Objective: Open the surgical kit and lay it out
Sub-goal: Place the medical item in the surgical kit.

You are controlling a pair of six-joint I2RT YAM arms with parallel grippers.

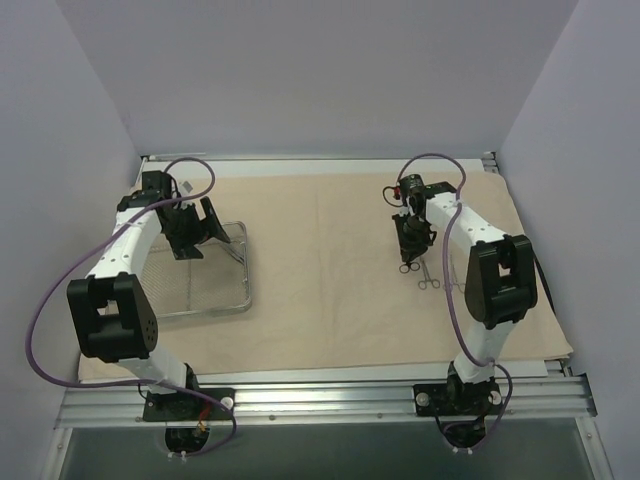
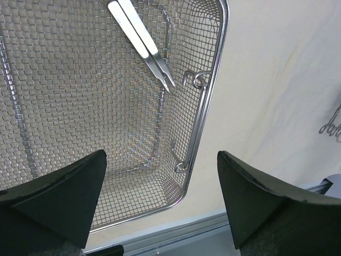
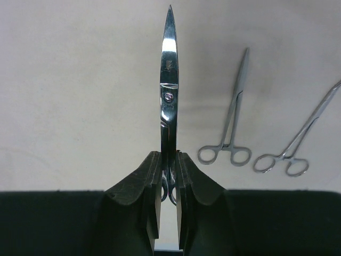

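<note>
right gripper point(image 3: 169, 176) pinches slim silver metal scissors point(image 3: 169, 90) at rings | left gripper point(image 2: 161, 160) spread | risk: pivot onto thin silver clamps point(image 3: 229, 133) at 3 o'clock

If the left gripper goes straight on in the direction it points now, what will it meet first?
Most likely the wire-mesh tray, near its corner; the open left gripper points into it. The tweezers lie aside. Depth is unclear.

A robot lab cell. Plain pale walls point(image 1: 320, 70) close in the desk's left, far and right edges; a left arm point(image 1: 125, 255) and right arm point(image 1: 467, 228) stand bolted to an aluminium rail point(image 1: 330, 400) along the near edge, trailing purple cables point(image 1: 31, 335).
</note>
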